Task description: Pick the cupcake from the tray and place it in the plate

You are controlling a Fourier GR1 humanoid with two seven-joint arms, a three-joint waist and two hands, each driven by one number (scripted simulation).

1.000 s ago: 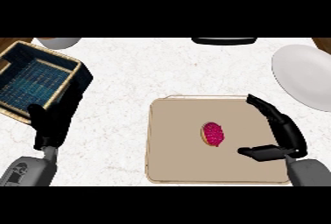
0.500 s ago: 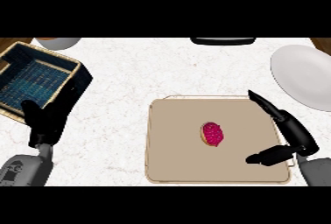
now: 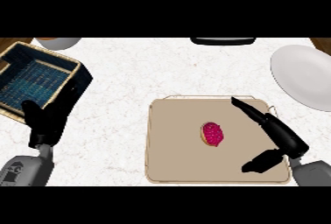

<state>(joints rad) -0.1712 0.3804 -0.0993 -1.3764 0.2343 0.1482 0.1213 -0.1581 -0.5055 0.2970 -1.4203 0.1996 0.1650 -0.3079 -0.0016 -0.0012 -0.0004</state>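
The marbled white desk [image 3: 161, 74] carries a flat tan square tray [image 3: 174, 166], a smooth white round plate [image 3: 304, 81] far right, and a woven basket [image 3: 39, 81] far left. The right hand [image 3: 281, 135] hovers over the tray, fingers [image 3: 249, 109] straight, thumb spread, holding nothing. The left hand [image 3: 45, 124] rests open beside the basket. A pink-topped cupcake [image 3: 213, 134] sits mid-tray.

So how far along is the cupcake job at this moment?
Nothing is done: the cupcake lies on the tray, untouched. The right hand is open over the tray, right of the cupcake. The left hand rests open by the basket. Grasping, lifting and placing on the plate remain.
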